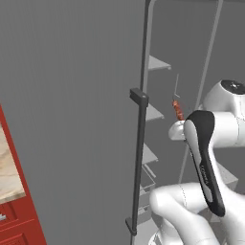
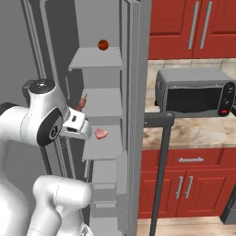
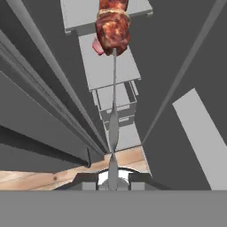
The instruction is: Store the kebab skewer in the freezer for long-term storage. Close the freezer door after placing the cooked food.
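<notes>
No legible text, label, brand, number or sign on any surface, except faint brand lettering on the robot arm's black link.

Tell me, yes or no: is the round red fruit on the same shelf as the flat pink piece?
No: the red fruit sits on the top shelf, the pink piece two shelves lower.

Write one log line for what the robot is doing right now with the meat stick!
gripper: shut on kebab skewer | place: at open freezer, by the shelves | freezer door: open | skewer: not yet shelved
</notes>
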Robot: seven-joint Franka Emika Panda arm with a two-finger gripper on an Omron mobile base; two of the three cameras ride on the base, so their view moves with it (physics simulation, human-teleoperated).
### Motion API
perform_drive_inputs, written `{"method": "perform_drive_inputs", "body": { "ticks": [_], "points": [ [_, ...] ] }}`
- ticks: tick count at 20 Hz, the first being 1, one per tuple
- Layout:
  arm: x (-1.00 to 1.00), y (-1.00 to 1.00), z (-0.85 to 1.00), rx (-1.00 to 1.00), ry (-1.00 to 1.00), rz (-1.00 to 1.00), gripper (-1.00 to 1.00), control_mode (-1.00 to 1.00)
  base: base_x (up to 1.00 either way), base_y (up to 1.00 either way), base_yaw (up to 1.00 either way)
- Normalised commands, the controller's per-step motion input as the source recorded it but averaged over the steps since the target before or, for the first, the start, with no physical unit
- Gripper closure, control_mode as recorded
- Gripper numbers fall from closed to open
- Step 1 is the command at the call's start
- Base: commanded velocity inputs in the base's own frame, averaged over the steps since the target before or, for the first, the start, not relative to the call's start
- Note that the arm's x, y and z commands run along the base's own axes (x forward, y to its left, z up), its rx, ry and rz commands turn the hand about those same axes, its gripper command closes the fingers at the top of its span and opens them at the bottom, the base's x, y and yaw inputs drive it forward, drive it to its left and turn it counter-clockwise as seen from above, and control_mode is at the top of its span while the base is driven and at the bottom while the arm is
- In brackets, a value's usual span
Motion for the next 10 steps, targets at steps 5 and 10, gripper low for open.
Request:
{"method": "perform_drive_inputs", "body": {
  "ticks": [5,10],
  "points": [
    [0.71,-0.07,0.00,0.04,0.00,0.00,1.00,-1.00,0.00,0.00,0.00],
    [0.70,-0.06,-0.03,0.05,0.00,0.00,1.00,-1.00,0.00,0.00,0.00]
  ]
}}
